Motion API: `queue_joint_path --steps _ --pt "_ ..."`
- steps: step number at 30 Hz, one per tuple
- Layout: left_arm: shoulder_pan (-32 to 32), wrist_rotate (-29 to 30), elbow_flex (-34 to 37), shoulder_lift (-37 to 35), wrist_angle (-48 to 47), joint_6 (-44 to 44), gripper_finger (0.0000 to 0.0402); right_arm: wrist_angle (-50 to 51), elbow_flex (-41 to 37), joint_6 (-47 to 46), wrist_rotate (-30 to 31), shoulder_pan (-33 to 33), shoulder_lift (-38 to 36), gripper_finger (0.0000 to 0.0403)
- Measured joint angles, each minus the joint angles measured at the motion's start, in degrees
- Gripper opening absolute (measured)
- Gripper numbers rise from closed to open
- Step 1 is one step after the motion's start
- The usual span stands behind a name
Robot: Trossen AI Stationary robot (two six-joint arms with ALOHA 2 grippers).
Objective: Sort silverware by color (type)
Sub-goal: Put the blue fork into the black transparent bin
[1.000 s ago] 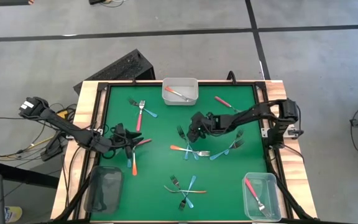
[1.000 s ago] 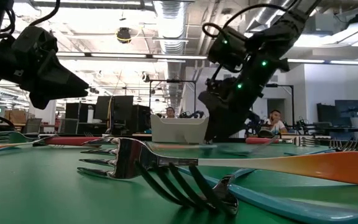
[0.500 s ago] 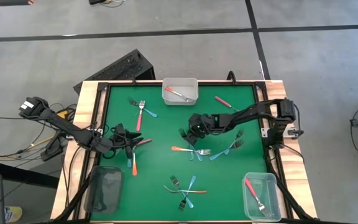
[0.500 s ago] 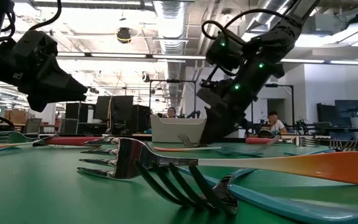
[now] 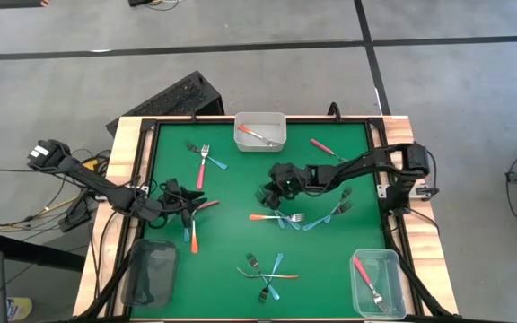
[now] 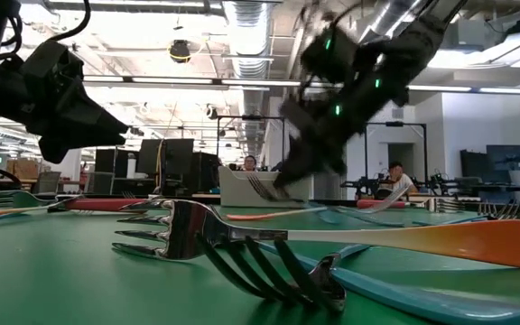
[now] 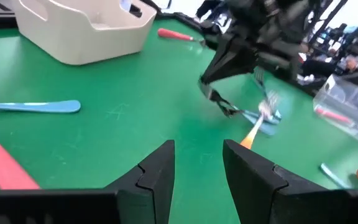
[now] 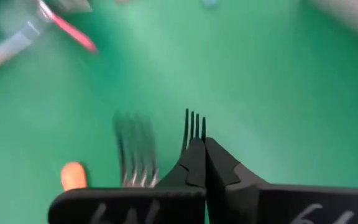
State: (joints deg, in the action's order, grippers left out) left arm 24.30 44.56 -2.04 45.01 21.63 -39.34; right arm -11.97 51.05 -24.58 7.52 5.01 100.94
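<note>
Since a second ago the right gripper [image 5: 264, 195] has slid toward mid-mat and lifted a small dark-tined fork [image 8: 194, 126], its fingers pinched tight on it. Far left, the left gripper [image 5: 189, 205] hangs with fingers parted beside an orange-handled fork [image 5: 194, 235]. Open green mat [image 5: 232, 184] separates them; the white bin [image 5: 259, 131] hugs the far edge.

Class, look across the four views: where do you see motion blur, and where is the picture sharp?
Low view: the right hand smears with motion, while the near orange-handled fork is crisp. Right wrist view: the green table streaks, though the hand's fingers are sharp. High view: all steady. Left wrist view: the far arm is slightly blurred.
</note>
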Motion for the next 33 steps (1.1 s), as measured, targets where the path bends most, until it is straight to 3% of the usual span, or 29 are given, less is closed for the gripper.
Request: queue_joint_path --steps 6,12,19,25,33 --pt "-0.03 0.25 -0.02 0.12 10.15 11.19 0.013 -13.61 0.09 13.94 7.13 -5.45 -5.61 0.0006" --pt "-2.16 -4.64 -0.56 4.29 22.9 19.38 0.0156 -31.65 0.69 24.84 4.66 -8.44 -4.29 0.0006" --pt "-4.69 -12.01 -8.39 15.7 23.81 22.68 0.0169 -32.01 4.8 27.2 1.26 -8.9 -0.4 0.0006" --pt "-4.84 -12.34 -15.54 24.78 23.71 26.65 0.0169 -31.73 7.21 27.94 1.26 -9.54 0.75 0.0007" --pt "-5.5 -13.28 -18.6 27.78 23.94 25.96 0.0167 -31.86 7.43 29.62 1.22 -10.33 0.47 0.0007"
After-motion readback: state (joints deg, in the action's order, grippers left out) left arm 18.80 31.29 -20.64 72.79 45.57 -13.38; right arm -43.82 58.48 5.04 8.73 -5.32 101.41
